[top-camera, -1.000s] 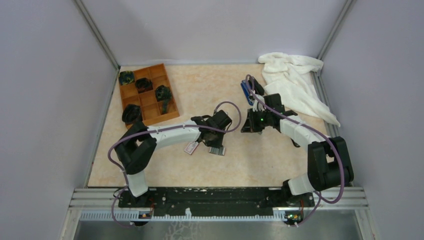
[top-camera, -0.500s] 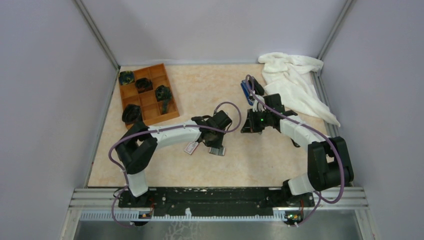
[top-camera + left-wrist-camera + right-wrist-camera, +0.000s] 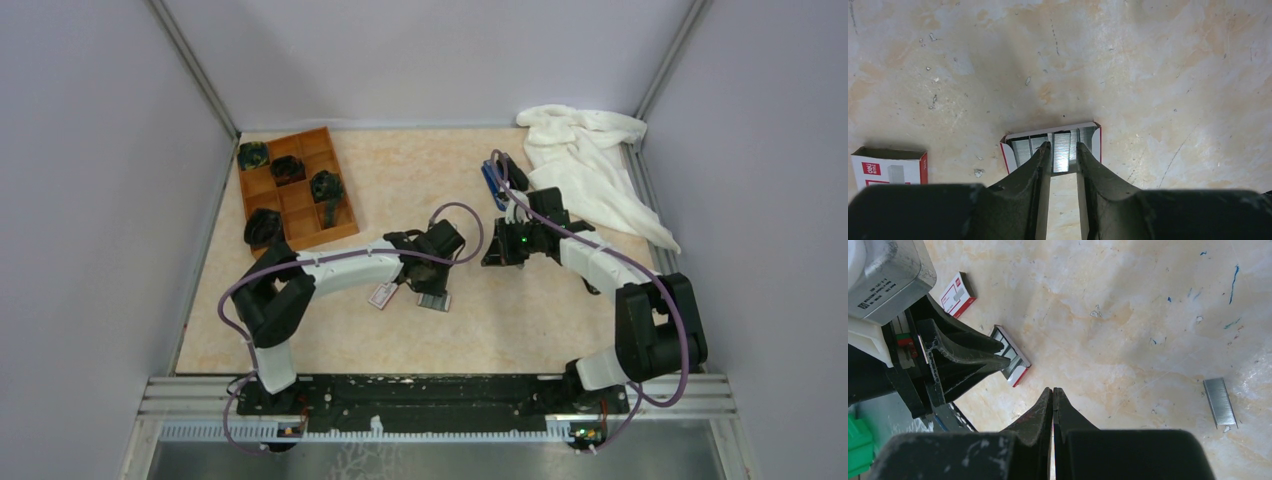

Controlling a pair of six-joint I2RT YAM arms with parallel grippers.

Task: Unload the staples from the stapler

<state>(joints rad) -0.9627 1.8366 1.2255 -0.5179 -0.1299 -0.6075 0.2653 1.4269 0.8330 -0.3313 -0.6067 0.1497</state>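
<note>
My left gripper [image 3: 1064, 146] hangs over an open white-and-red staple tray [image 3: 1007, 150] holding several silvery strips. One strip of staples [image 3: 1062, 152] lies between its fingertips, with a narrow gap on the right side, so the jaws stand slightly open. Another loose strip of staples [image 3: 1220, 402] lies on the table to the right of my right gripper [image 3: 1053, 390], which is shut with nothing in it. A blue stapler [image 3: 514, 174] with a dark top sits at the back behind the right arm, partly hidden by a cable.
The box's white-and-red sleeve [image 3: 890, 167] lies left of the tray. A white cloth [image 3: 590, 165] fills the back right corner. An orange divided tray [image 3: 300, 205] with dark objects stands at the back left.
</note>
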